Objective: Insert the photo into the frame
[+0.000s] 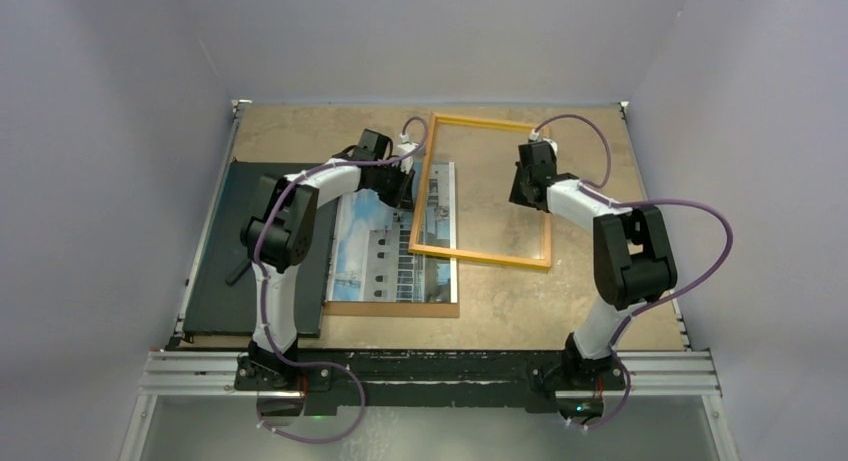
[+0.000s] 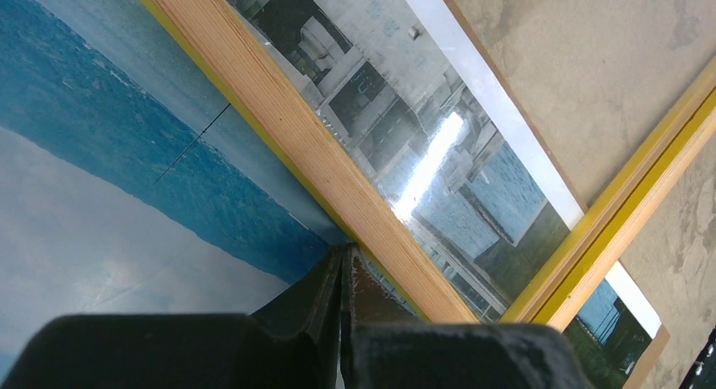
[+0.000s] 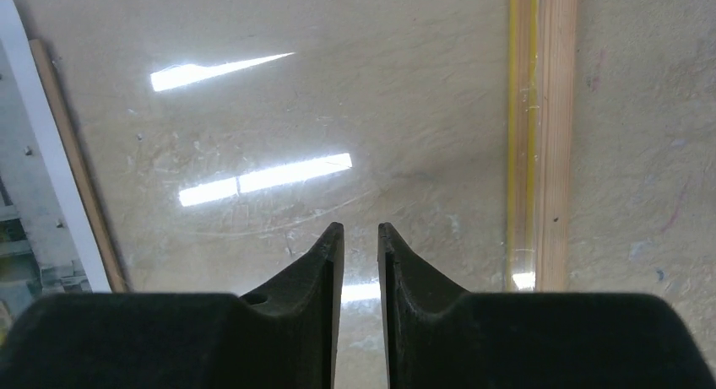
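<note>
The frame (image 1: 478,254), yellow-orange with a clear pane, lies tilted on the table, its left bar over the right part of the photo (image 1: 385,251). The photo shows a white building under blue sky and rests on a brown backing board (image 1: 390,308). My left gripper (image 1: 405,191) is shut, with nothing between its jaws. In the left wrist view its tips (image 2: 342,254) rest over the photo (image 2: 101,195), against the frame's wooden bar (image 2: 312,144). My right gripper (image 3: 360,229) hovers over the pane, left of the frame's right bar (image 3: 545,136), its jaws a narrow gap apart and empty.
A black flat board (image 1: 225,251) lies along the table's left side, partly under the left arm. Grey walls close in the table on the left, back and right. The photo's white margin (image 3: 34,153) shows at the left of the right wrist view.
</note>
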`<state>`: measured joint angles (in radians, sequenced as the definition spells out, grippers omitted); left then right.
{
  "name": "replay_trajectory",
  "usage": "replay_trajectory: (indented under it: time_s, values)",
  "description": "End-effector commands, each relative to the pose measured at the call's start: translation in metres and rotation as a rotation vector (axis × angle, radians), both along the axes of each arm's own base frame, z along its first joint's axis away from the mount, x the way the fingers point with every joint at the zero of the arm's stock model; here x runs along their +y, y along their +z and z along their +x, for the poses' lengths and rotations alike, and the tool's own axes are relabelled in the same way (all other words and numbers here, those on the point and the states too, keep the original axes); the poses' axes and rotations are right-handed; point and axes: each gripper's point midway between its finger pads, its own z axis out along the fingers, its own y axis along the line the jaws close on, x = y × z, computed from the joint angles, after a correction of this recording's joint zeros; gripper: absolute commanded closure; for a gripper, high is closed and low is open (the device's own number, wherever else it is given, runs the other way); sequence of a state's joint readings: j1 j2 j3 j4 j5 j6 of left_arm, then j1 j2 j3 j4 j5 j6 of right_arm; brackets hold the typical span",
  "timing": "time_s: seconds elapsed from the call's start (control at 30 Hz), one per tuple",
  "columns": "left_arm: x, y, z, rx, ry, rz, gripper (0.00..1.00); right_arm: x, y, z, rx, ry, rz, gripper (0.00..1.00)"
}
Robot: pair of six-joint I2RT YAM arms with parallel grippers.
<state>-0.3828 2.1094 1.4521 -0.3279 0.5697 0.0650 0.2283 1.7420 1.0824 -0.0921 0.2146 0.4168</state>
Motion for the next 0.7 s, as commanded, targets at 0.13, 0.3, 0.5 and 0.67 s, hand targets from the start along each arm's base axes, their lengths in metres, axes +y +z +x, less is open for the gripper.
replay_trajectory:
  time_s: [0.13, 0.3, 0.5, 0.67]
  values:
    - [-0.008, 0.01, 0.004, -0.035, -0.029, -0.023, 1.0, 0.001, 0.011, -0.001, -0.003, -0.024, 0.033, 0.73]
    - [-0.007, 0.012, 0.004, -0.04, -0.028, -0.02, 1.0, -0.015, 0.02, 0.001, -0.019, -0.064, 0.0, 0.51]
    - [-0.008, 0.016, 0.005, -0.046, -0.03, -0.027, 1.0, -0.039, 0.025, 0.001, -0.031, -0.097, 0.071, 0.35]
    - [-0.008, 0.017, 0.007, -0.047, -0.028, -0.029, 1.0, -0.044, 0.019, 0.0, -0.024, -0.1, 0.113, 0.35]
